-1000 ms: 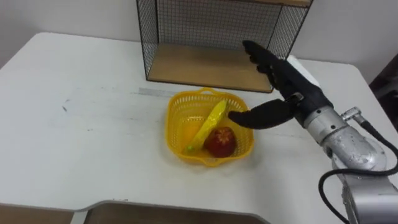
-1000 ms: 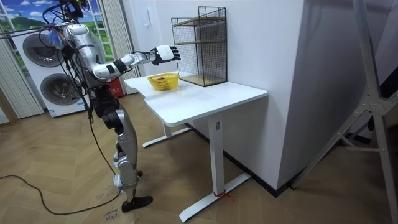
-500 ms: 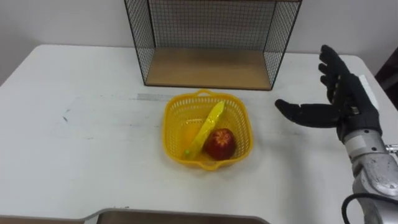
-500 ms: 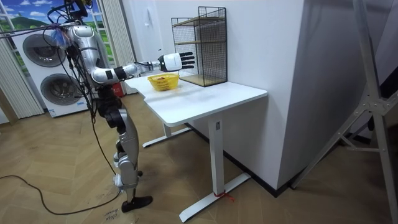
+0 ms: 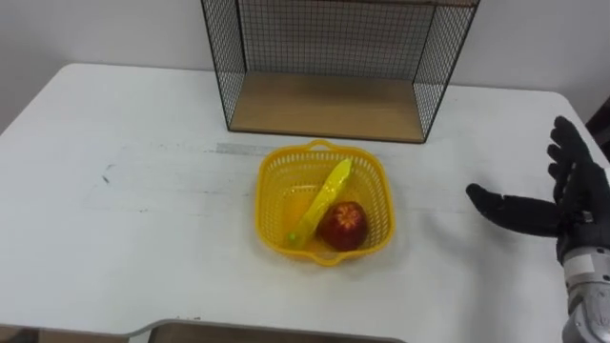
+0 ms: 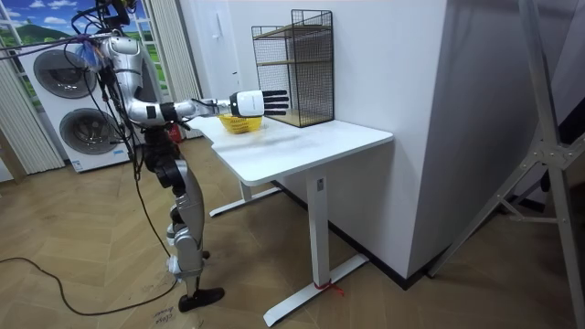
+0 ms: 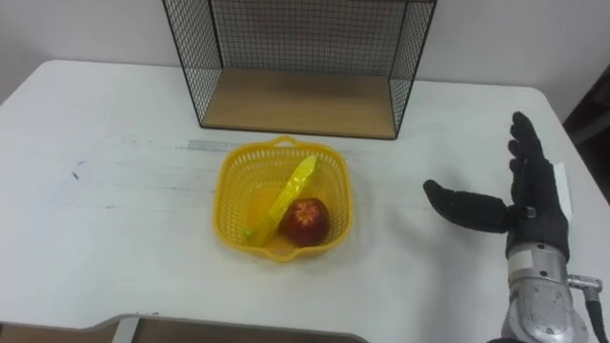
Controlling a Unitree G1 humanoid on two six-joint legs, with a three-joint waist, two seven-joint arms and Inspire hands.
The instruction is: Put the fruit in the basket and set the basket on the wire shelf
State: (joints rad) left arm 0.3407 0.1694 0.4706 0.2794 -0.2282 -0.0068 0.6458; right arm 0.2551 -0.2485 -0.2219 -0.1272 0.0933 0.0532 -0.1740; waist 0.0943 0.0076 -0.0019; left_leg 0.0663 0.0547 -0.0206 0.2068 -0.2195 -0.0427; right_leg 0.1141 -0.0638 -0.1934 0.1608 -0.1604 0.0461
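A yellow plastic basket [image 5: 276, 181] [image 7: 233, 186] [image 6: 239, 122] sits on the white table, just in front of the wire shelf. Inside it lie a yellow banana [image 5: 322, 196] [image 7: 287, 198] and a red apple [image 5: 342, 225] [image 7: 305, 220], the apple at the near right. My right hand [image 5: 568, 195] [image 7: 529, 205] [image 6: 249, 101] hovers open over the table well to the right of the basket, fingers straight, thumb pointing toward the basket, holding nothing.
The black wire shelf [image 5: 329, 57] [image 7: 295, 57] [image 6: 292, 68] with a wooden bottom board [image 5: 324, 105] stands at the table's far edge, its front open toward me. The white table [image 5: 124, 210] stretches bare to the left. In the room view, washing machines [image 6: 69, 110] stand behind me.
My right hand has drawn back from the basket's right rim, moving right and toward me, staying open. The basket and fruit have not moved. The view has shifted a little.
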